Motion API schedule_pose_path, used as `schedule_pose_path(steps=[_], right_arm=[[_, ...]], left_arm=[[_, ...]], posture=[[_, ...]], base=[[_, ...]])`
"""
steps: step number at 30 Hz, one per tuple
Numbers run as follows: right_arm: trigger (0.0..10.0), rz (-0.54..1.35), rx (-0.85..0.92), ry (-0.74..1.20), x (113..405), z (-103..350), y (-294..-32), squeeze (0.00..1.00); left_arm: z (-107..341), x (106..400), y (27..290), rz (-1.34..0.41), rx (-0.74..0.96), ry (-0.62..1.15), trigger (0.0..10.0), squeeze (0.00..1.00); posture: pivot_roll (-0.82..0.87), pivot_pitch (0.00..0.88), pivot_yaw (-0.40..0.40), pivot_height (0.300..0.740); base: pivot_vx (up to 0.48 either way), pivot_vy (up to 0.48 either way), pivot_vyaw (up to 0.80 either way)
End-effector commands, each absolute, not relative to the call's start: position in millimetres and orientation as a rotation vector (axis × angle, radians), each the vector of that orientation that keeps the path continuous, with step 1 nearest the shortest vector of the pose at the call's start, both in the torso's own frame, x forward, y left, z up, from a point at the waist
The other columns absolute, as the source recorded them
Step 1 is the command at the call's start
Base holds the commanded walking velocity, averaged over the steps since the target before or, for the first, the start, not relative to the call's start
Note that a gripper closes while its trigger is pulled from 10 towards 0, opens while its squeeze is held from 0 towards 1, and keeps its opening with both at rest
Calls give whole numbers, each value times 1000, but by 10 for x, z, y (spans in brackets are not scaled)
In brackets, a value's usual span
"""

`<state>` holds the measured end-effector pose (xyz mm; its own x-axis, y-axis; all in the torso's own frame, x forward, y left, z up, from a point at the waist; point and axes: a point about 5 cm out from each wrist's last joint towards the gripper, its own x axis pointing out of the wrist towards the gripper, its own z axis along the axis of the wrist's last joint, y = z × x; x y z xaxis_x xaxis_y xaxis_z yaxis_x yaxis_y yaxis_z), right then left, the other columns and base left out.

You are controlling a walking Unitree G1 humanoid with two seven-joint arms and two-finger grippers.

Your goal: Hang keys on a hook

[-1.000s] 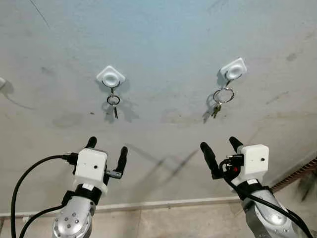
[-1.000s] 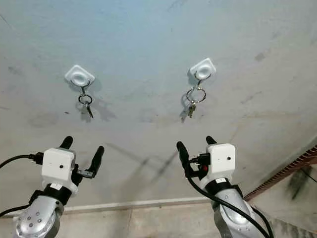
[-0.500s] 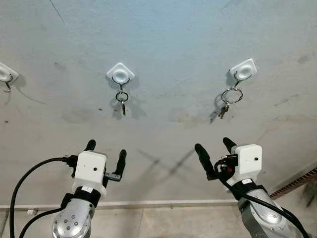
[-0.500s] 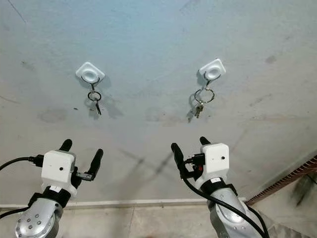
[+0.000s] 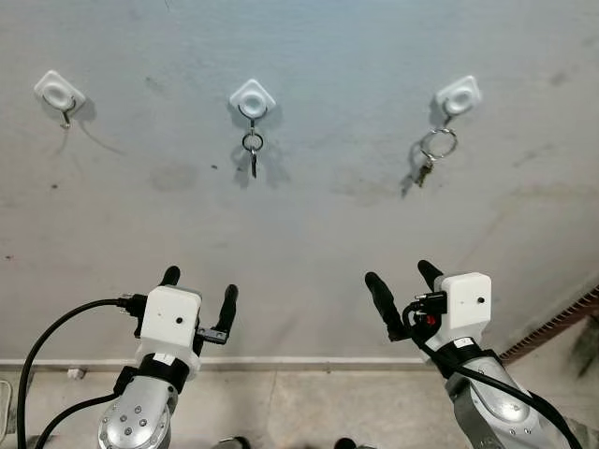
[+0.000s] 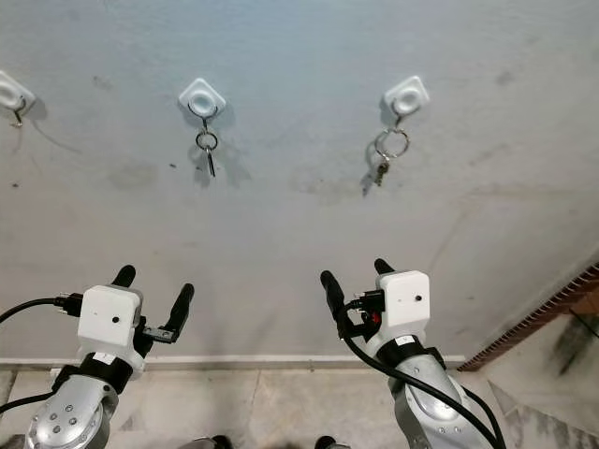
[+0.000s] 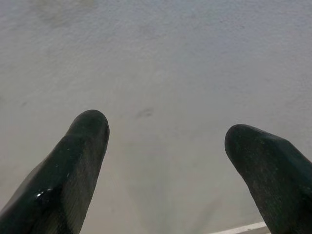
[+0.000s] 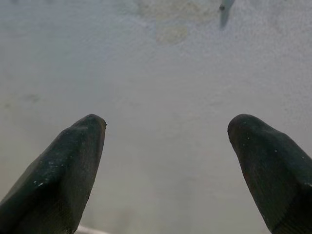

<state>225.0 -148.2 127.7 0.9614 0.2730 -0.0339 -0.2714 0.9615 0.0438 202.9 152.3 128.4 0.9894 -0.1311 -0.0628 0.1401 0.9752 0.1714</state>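
Three white hooks are fixed in a row high on the grey wall. The left hook [image 5: 58, 93] carries nothing. A small key on a ring [image 5: 253, 152] hangs from the middle hook [image 5: 253, 96]. A bunch of keys on a larger ring [image 5: 433, 152] hangs from the right hook [image 5: 459, 94]. My left gripper [image 5: 199, 283] is open and empty, held low, well below the hooks. At the same height my right gripper [image 5: 401, 277] is open and empty too. In both wrist views the fingers [image 7: 73, 165] [image 8: 66, 161] stand apart before bare wall.
A white skirting strip [image 5: 309, 361] runs along the foot of the wall above a tiled floor [image 5: 309, 412]. A brick-red edge [image 5: 557, 323] slants at the far right. Black cables [image 5: 47, 346] loop from the left wrist.
The camera has drawn back and tilted: the hooks sit higher and smaller, the left hook has come fully into view. Both grippers stay open at the same low height.
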Motion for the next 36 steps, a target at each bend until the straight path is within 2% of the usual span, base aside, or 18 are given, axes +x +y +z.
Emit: schedule_pose_path(steps=[1, 36], right_arm=[[10000, 278, 45, 56, 2250, 1255, -1479, 0], [10000, 300, 51, 66, 2271, 1236, -1445, 0]], left_arm=[[1280, 2009, 1520, -139, 179, 61, 10000, 0], [1277, 2010, 1502, -149, 187, 61, 10000, 0]], posture=[[82, 129, 12, 740], [84, 133, 8, 740]], base=[[-285, 0, 0], [-283, 0, 0]])
